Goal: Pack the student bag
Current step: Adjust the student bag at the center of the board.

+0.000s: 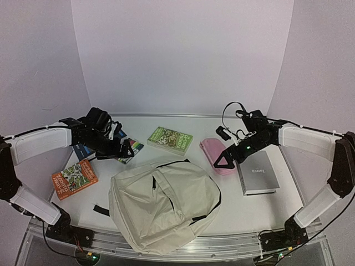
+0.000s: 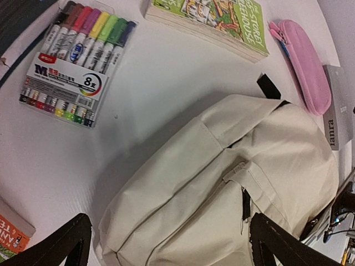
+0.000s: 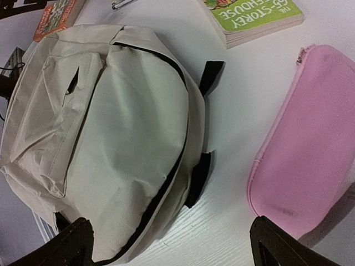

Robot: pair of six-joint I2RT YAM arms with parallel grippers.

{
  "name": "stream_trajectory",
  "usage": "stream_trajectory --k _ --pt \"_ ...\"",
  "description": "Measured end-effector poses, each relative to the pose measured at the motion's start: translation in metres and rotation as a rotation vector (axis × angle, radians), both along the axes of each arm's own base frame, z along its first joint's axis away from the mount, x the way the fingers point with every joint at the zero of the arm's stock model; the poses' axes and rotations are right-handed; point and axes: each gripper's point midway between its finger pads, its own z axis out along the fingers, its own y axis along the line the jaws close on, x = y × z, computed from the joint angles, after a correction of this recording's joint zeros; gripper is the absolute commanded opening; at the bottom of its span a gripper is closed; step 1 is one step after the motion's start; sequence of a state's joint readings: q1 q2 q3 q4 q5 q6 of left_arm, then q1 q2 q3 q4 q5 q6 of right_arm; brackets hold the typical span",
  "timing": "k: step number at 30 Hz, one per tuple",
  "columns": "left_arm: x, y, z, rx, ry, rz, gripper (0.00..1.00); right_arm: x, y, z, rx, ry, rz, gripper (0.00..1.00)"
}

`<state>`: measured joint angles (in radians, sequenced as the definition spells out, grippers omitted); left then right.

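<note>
Looking down on a white table [image 1: 183, 124] with pale walls on its left, far and right sides, and a metal rail [image 1: 233, 246] along the near edge.

Layout:
- Bag [image 1: 163, 202] lies flat at centre-near with its front pocket up. Its near end reaches the rail.
- Green book [image 1: 170, 139] is far of the bag, a small gap away from it.
- Pink case [image 1: 217, 155] is right-far of the bag, with a grey box [image 1: 258, 173] just beside it on the right.
- Orange book [image 1: 74, 178] is left of the bag, near the left edge.
- Markers [image 1: 130, 149] are in a clear pack, left-far of the bag.

Room to move:
- There is bare table along the far wall behind the green book.
- A bare strip runs between the bag and the grey box on the near right.
- The left side is tighter, with the orange book, the markers and a dark item under the arm.

Left gripper [image 1: 126, 151] hangs above the table by the markers. Its fingers [image 2: 66, 244] are spread wide in my wrist view. It is holding nothing and touching nothing.

Right gripper [image 1: 223, 162] hangs above the left side of the pink case, between case and bag. Its jaws are spread wide and empty, and I see no contact.
</note>
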<state>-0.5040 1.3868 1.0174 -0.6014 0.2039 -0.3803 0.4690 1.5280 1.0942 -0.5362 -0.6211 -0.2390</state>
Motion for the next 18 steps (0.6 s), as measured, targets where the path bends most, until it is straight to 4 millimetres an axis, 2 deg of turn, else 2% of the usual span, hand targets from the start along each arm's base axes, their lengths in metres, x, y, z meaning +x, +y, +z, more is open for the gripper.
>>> stream_trajectory --k 3,8,12,18 --pt "-0.008 -0.008 -0.010 -0.004 0.038 -0.036 1.00 -0.003 0.016 -0.007 -0.005 0.022 0.042 0.98" --pt "-0.033 -0.014 -0.041 0.028 0.147 -0.053 1.00 -0.006 0.034 -0.022 -0.023 0.067 0.078 0.98" --pt "-0.050 -0.007 -0.058 0.061 0.236 0.006 1.00 0.000 0.040 -0.036 -0.041 0.103 0.075 0.98" --pt "-0.060 0.016 -0.077 0.103 0.295 0.175 0.99 0.005 0.042 -0.058 -0.071 0.160 0.054 0.96"
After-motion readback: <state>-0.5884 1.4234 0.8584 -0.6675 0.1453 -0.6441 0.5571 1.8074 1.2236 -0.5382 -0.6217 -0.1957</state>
